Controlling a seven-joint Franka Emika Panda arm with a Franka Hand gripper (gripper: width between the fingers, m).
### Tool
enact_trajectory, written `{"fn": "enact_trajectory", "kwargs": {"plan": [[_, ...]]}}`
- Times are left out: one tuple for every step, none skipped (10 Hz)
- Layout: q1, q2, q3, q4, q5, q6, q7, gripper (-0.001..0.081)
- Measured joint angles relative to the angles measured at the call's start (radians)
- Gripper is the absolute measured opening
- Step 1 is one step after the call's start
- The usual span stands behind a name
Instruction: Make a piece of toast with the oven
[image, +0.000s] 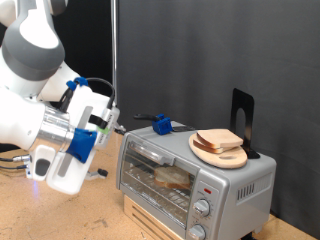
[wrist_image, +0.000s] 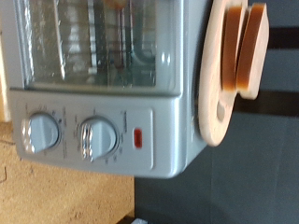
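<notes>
The silver toaster oven (image: 215, 190) stands on a wooden stand at the exterior view's lower right, with its glass door shut. A pale slice of toast (image: 170, 178) shows through the glass on the rack. My gripper (image: 107, 122) hangs in the air to the exterior view's left of the oven, pointing at it, apart from it and holding nothing that I can see. The wrist view shows the oven front (wrist_image: 103, 103) close up, with two round knobs (wrist_image: 39, 133) (wrist_image: 97, 136) and a red light (wrist_image: 138, 138). My fingers do not show there.
A round wooden board (image: 232, 157) with the stacked remaining slices (image: 218, 140) lies on the oven's top; it also shows in the wrist view (wrist_image: 217, 75). A blue object (image: 160, 124) and a black stand (image: 242, 112) sit up there too. A dark curtain hangs behind.
</notes>
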Motion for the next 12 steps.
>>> {"fn": "enact_trajectory", "kwargs": {"plan": [[0.004,0.039,0.0,0.043,0.003,0.013,0.015,0.0807],[0.012,0.07,0.001,0.074,0.023,0.078,0.033,0.0807],[0.028,0.089,0.002,0.092,0.036,0.131,0.049,0.0807],[0.026,0.088,0.001,0.091,0.031,0.112,0.047,0.0807],[0.022,0.089,0.0,0.09,0.025,0.071,0.051,0.0807],[0.022,0.09,0.001,0.085,0.028,0.059,0.052,0.0807],[0.027,0.1,0.004,0.085,0.034,0.071,0.052,0.0807],[0.037,0.126,0.01,0.101,0.044,0.106,0.048,0.0807],[0.051,0.16,0.015,0.128,0.056,0.153,0.041,0.0807],[0.067,0.195,0.017,0.159,0.059,0.195,0.037,0.0807],[0.082,0.231,0.017,0.194,0.059,0.215,0.036,0.0807],[0.096,0.269,0.017,0.236,0.054,0.217,0.036,0.0807]]}}
